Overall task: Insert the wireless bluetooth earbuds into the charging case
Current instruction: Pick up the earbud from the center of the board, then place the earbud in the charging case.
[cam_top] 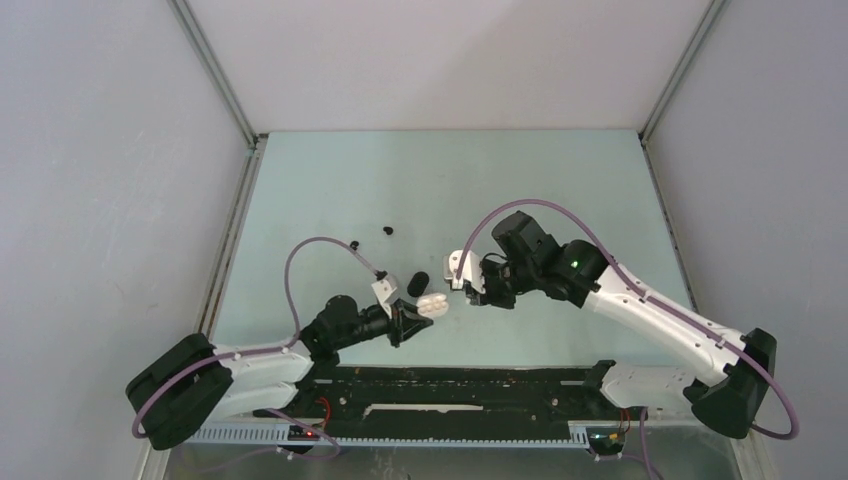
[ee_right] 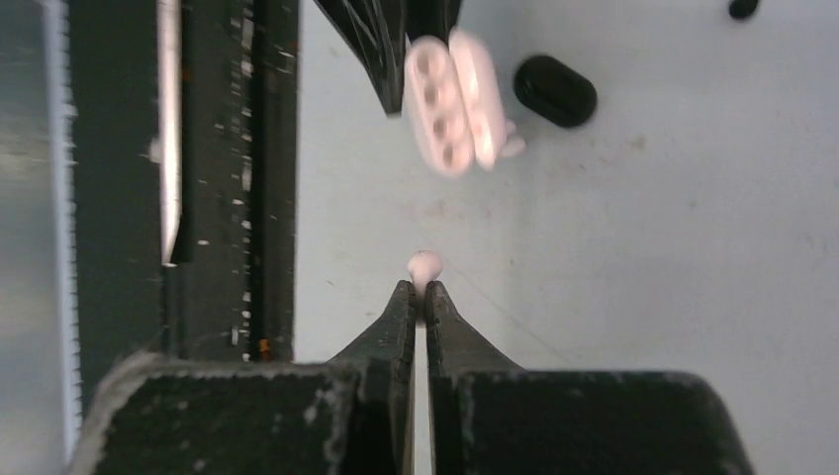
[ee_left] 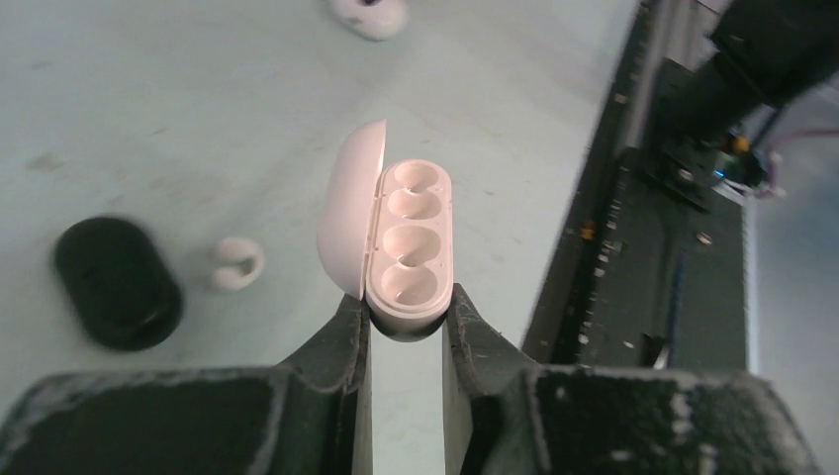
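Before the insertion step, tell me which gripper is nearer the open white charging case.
Left. The left gripper is clamped on the open white charging case at its near end. The right gripper, pinching a white earbud, sits apart from the case, on its right in the top view.

white earbud (ee_right: 424, 264): pinched in right tool (ee_right: 417, 289) tips, mostly hidden; rounded end shows.
black earbud (ee_right: 743, 8): ahead-right of tool, cut by top edge.
charging case (ee_right: 453, 99): ahead of tool, blurred.
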